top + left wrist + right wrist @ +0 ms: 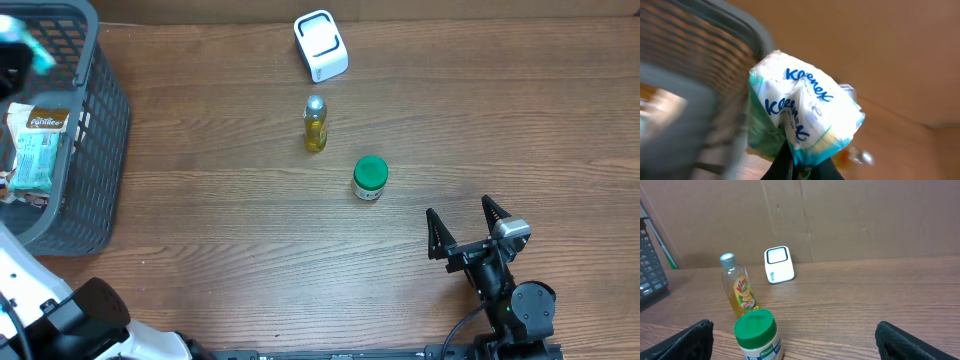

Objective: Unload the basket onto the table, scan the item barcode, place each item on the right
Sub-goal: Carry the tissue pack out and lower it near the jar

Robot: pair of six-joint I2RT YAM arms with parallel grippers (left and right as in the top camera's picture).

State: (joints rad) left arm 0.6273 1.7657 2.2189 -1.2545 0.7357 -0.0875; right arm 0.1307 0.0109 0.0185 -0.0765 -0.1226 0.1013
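Only a small pinch: pack could slip before the scan

Left gripper (800, 167) is clamped on one edge of the soft tissue pack (805, 117), held beside the basket (700, 55) rim and well apart from the scanner (320, 45). Likely troubles are the film sliding out of so small a bite, the pack catching the rim, or its barcode facing away; I cannot see where the code is. Bottle (315, 125) and jar (370, 178) stand near the scanner's front and could be knocked. Right gripper (465, 225) rests wide apart, empty, near the table (250, 260) edge.
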